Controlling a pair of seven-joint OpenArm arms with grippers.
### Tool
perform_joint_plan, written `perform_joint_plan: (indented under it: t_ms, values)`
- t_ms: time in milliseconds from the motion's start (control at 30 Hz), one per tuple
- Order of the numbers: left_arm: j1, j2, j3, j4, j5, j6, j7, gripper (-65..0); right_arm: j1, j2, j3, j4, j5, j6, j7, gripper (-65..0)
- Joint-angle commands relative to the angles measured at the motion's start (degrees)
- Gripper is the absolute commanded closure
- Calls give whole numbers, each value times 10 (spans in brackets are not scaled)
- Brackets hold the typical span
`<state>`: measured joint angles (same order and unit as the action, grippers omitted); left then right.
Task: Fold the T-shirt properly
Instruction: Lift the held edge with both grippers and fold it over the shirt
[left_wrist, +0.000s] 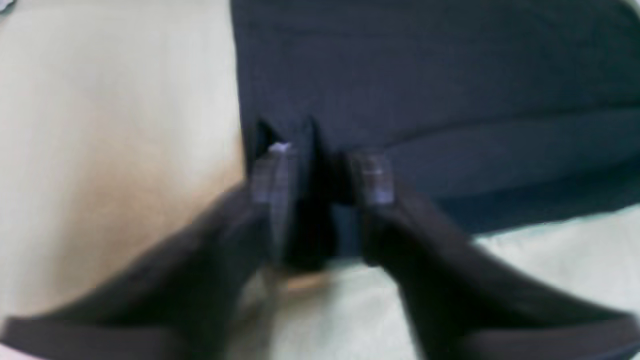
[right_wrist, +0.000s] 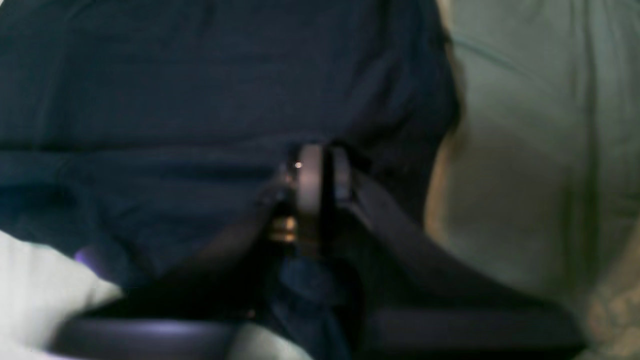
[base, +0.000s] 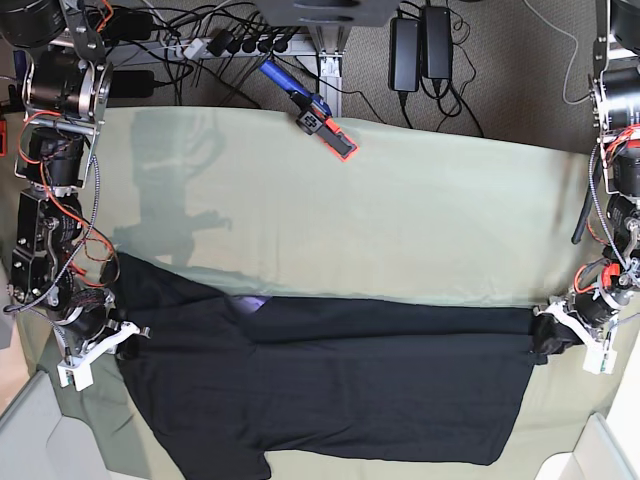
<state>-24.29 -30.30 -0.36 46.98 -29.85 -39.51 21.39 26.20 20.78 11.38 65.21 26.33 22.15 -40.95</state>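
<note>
The black T-shirt (base: 330, 390) lies across the near half of the table, its upper part folded down into a long straight edge. A purple patch (base: 250, 300) peeks out at that fold. My left gripper (base: 548, 338) sits at the shirt's right end. In the left wrist view its fingers (left_wrist: 372, 177) stand apart, and a ridge of the T-shirt (left_wrist: 425, 75) rises between them. My right gripper (base: 135, 335) is at the shirt's left side. In its wrist view, my right gripper (right_wrist: 325, 170) shows only a thin dark slit between its fingers, over the T-shirt (right_wrist: 175, 100); blur hides any grip.
A pale green table cloth (base: 400, 220) covers the table. An orange and blue tool (base: 315, 112) lies at the far edge. Cables and power bricks (base: 420, 45) sit beyond it. White bins stand at the near left corner (base: 40, 440) and the near right corner (base: 600, 450).
</note>
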Motion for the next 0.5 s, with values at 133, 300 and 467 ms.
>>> perform_joint_plan:
  t_ms: [133, 300, 467]
  values:
    - [-21, -9, -3, 9, -11, -5, 16, -378, 16, 4, 9, 9, 4, 31, 1, -444]
    - [-22, -26, -43, 9, -50, -4, 64, -378, 15, 5, 104, 10, 4, 30, -70, -444]
    - [-22, -42, -58, 9, -85, -5, 100, -378, -15, 21, 196, 9, 33, 31, -101, -444]
